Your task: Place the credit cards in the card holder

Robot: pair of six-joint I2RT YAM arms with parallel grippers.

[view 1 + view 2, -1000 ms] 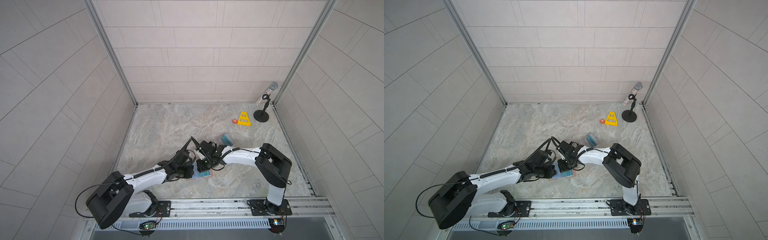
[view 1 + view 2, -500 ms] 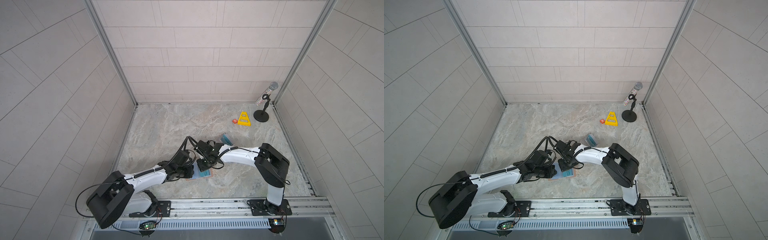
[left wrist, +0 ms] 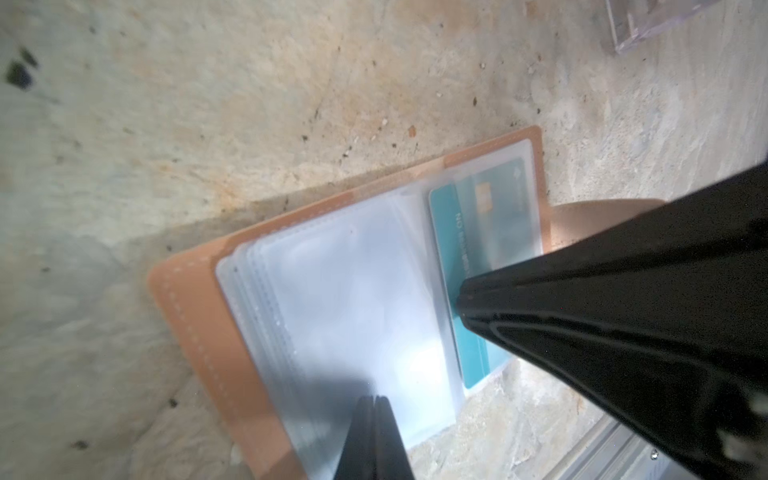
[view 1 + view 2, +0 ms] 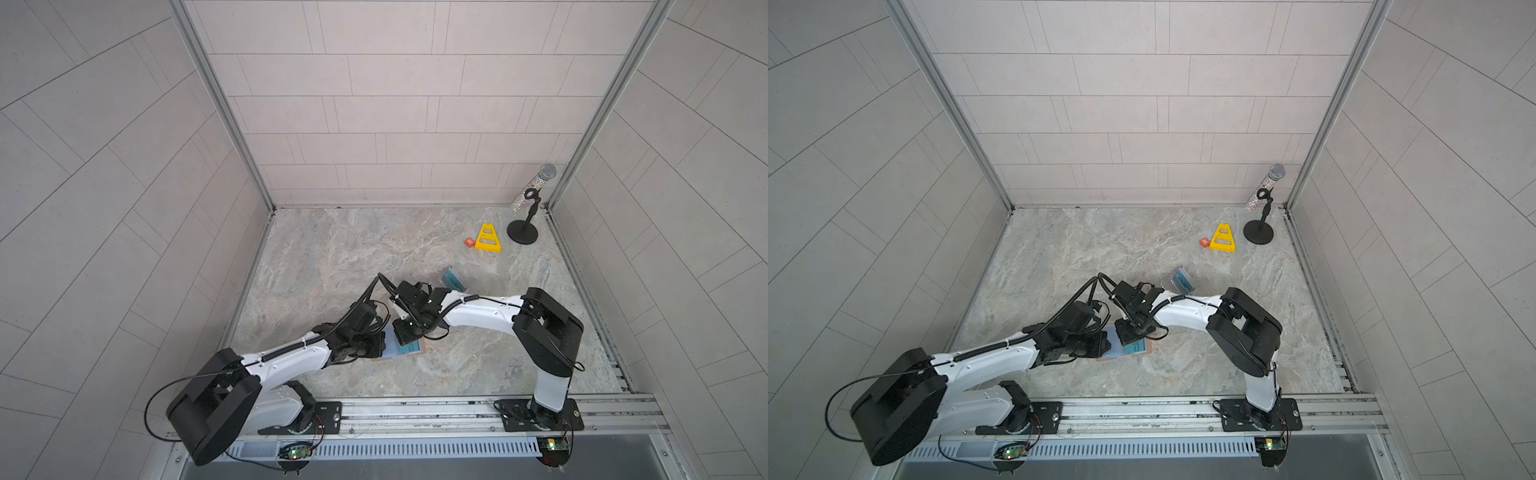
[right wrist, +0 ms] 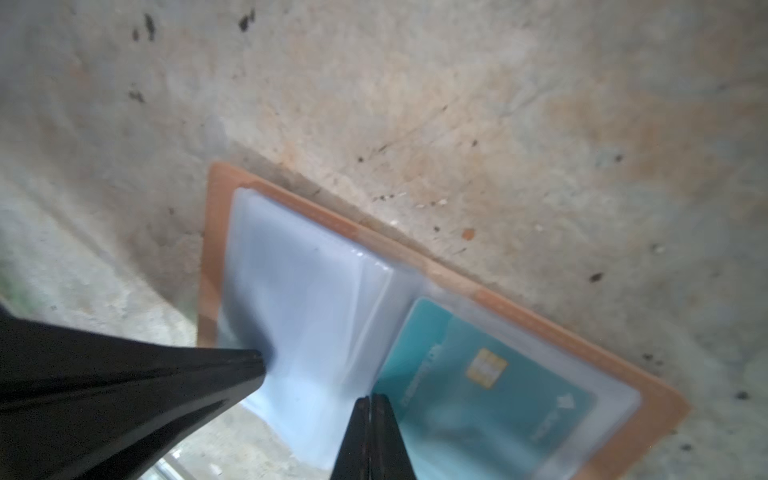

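- A tan leather booklet card holder (image 3: 187, 316) lies open on the grey marble tabletop (image 4: 332, 257).
- A teal plastic credit card (image 5: 478, 395) sits, apparently only partway, inside a clear sleeve (image 3: 528, 166).
- The left gripper (image 3: 374, 401) has its fingers pressed together, its tip on the facing page.
- The right gripper (image 5: 370, 401) has its fingers pressed together, its tip on the card.

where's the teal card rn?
In a top view, front-centre between the arms: the teal card sits in a sleeve of the open card holder, under the tip of the shut right claw.
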